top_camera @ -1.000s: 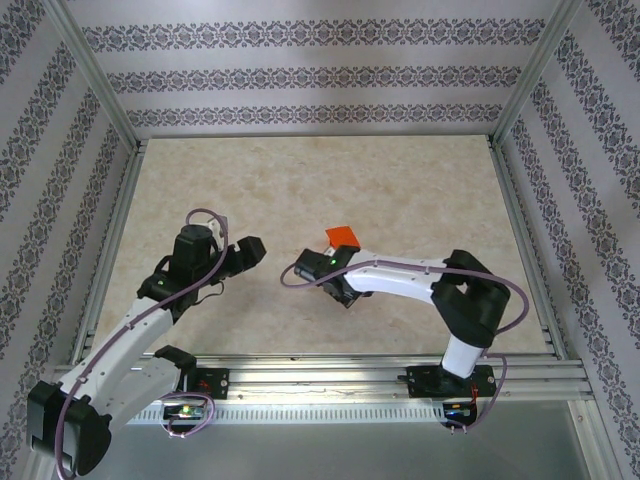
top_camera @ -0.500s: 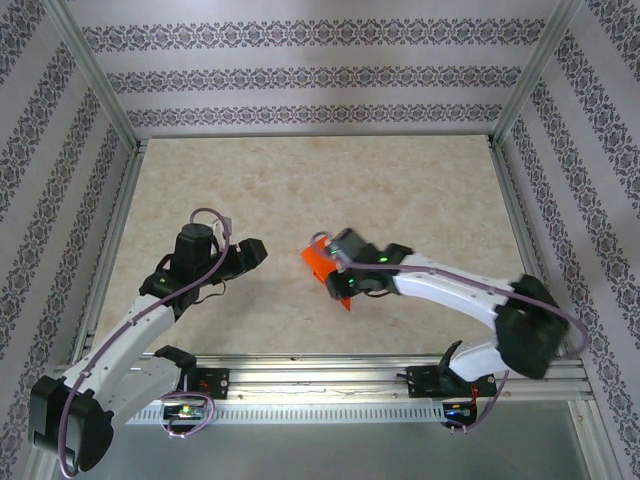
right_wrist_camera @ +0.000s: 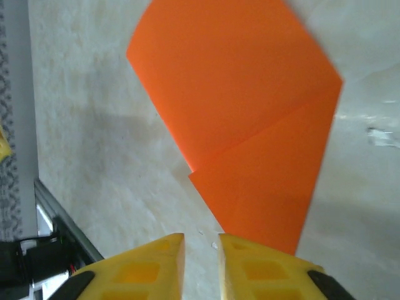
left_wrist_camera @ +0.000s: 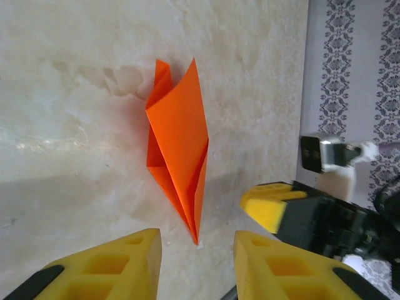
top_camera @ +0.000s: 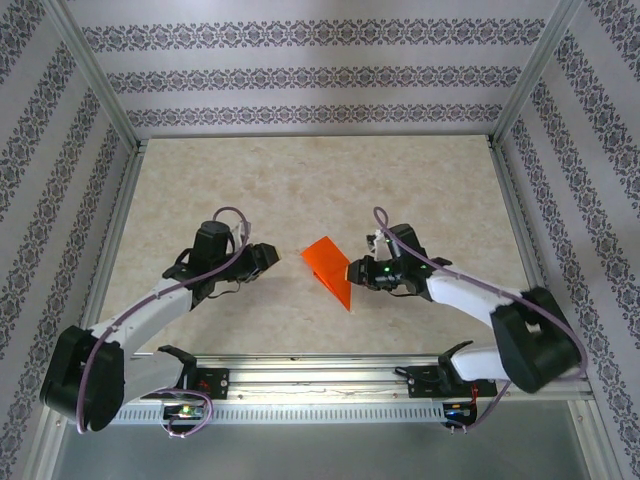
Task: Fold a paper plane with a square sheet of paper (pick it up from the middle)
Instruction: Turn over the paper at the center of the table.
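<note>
The square sheet of paper lies on the table, folded into a bright orange pointed dart like a paper plane. In the left wrist view the paper has raised flaps, and its tip points at my left gripper, which is open with bare table between its fingers. My left gripper sits just left of the paper and my right gripper just right of it. In the right wrist view the paper lies flat ahead of my right gripper. Its jaws stand narrowly apart with nothing between them.
The marble-patterned table is fenced by aluminium rails, with the front rail near the arm bases. Patterned walls close the back and sides. The right gripper's yellow pad shows close by in the left wrist view.
The right arm let go of the orange paper on the table and stayed close beside it. The left arm moved in towards the paper while its jaws narrowed.
</note>
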`<state>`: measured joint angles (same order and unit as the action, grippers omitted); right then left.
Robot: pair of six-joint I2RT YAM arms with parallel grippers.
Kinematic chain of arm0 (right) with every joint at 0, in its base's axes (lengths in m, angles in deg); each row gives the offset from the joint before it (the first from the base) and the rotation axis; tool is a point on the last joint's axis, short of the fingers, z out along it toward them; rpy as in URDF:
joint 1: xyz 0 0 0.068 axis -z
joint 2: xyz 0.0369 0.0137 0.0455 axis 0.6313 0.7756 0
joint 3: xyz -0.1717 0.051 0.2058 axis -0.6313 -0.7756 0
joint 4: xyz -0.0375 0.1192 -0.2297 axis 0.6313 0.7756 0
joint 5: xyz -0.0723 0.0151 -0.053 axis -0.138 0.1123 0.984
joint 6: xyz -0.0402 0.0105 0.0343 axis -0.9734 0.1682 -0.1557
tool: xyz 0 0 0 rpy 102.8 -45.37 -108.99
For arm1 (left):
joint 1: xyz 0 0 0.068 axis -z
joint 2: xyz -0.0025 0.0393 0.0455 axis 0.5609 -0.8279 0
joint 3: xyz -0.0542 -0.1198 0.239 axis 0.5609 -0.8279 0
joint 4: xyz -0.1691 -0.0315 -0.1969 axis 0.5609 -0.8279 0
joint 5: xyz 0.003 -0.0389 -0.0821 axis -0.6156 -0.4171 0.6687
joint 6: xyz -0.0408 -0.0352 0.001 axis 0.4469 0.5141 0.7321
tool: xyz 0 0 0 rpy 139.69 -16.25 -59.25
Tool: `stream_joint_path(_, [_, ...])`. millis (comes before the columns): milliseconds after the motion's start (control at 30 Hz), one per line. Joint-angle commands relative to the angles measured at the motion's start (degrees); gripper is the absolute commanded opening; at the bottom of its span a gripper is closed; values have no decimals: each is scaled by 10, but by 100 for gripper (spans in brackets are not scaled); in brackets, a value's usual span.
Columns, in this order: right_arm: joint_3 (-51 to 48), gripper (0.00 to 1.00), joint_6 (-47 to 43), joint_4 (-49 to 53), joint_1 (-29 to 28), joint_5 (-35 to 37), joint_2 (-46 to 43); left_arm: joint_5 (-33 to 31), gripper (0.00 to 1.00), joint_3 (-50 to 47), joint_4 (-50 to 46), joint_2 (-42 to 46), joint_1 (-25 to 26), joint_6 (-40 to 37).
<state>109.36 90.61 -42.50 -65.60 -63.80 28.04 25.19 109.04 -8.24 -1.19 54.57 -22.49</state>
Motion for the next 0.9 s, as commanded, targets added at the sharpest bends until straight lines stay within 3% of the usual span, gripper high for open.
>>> stream_joint_path(0, [18,17,29,-66,-12,-80,59,12,34,0,49,-14,17,21])
stream_joint_path(167, [33,14,43,-96,-35,-78,123,6,32,3,59,-31,32,27])
stream_joint_path(467, [11,11,89,-91,-59,-2,176,7,28,26,94,-90,57,38])
stream_joint_path(667, [-20,11,165,-137,-85,41,176,-1,23,47,136,-150,76,59])
stream_joint_path(867, [-48,11,244,-150,-122,127,135,-30,16,64,213,-233,96,116])
